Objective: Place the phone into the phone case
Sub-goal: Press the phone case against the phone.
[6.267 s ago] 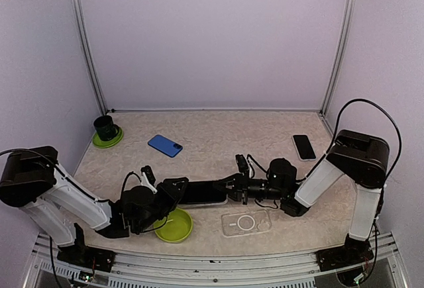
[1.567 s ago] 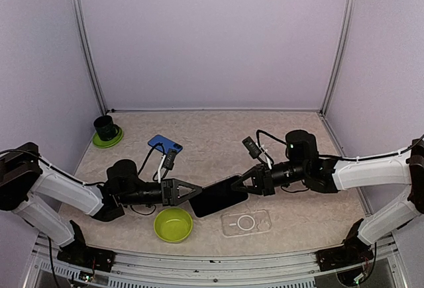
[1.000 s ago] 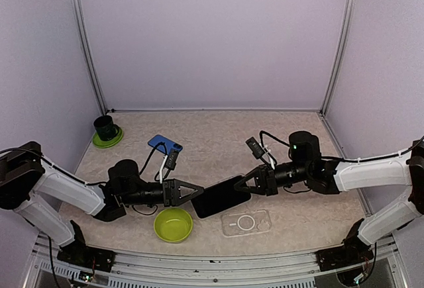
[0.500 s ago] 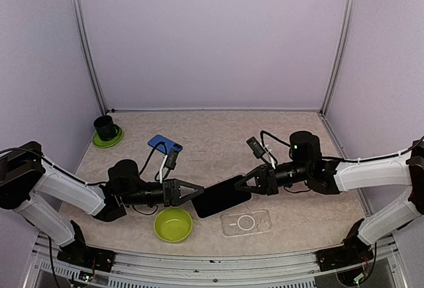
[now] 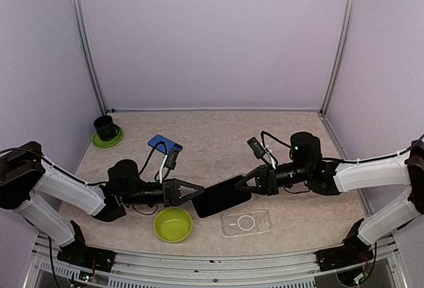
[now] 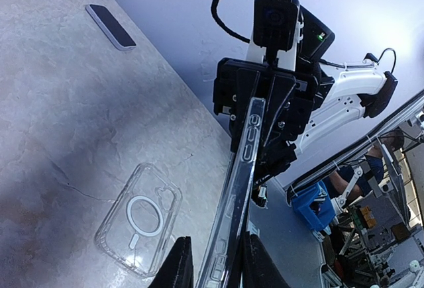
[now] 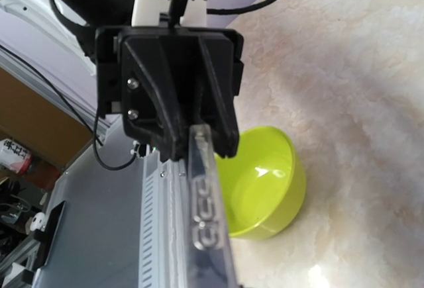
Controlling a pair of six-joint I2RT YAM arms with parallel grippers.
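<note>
Phone (image 5: pixel 222 196): dark, tilted, held off the table (image 5: pixel 218 132) between both arms, likely to steady its alignment. Phone case (image 5: pixel 246 222): clear, empty, flat just beside. Left gripper (image 5: pixel 197 192), right gripper (image 5: pixel 244 181): each pinched tight on an opposite phone end.

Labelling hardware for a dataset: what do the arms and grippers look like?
Left arm and right arm: white links, black round joints, looping black cables. Left gripper and right gripper: black, tapered, each carrying a camera. Right wrist shows a green light.
</note>
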